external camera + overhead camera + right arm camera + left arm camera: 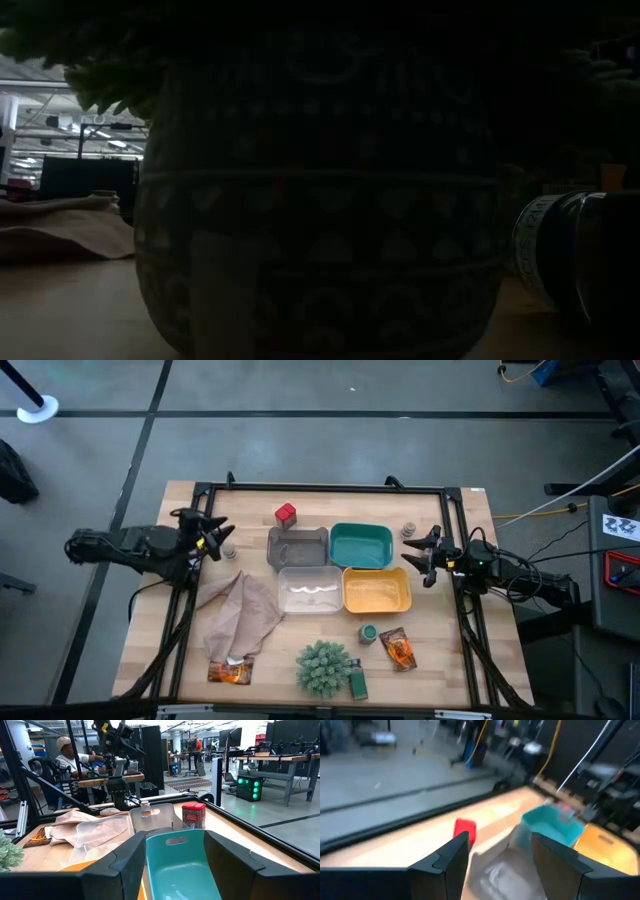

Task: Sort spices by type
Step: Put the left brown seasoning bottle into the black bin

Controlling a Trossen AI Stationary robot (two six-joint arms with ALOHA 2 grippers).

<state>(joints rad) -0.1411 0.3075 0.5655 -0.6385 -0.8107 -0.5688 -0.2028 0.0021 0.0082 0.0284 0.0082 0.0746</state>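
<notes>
Wooden worktop (440,650) carried four trays in the middle. Both end effectors, left (222,540) and right (418,552), hung open and empty. Spices lay scattered: red tub (286,514) behind the grey tray (297,546), sachets (399,649) near the plant ball (323,667). A crumpled cloth (240,615) could hide items or snag.

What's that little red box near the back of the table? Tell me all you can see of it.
The red tub is a small, cube-like container, bright red with a pale label on its side and a lid-like top, seen more closely from the right wrist camera. It stands upright on the bare wood near the table's far edge, just behind the grey tray, apparently not touching it. Nothing holds it; both arms are off to the sides.
</notes>
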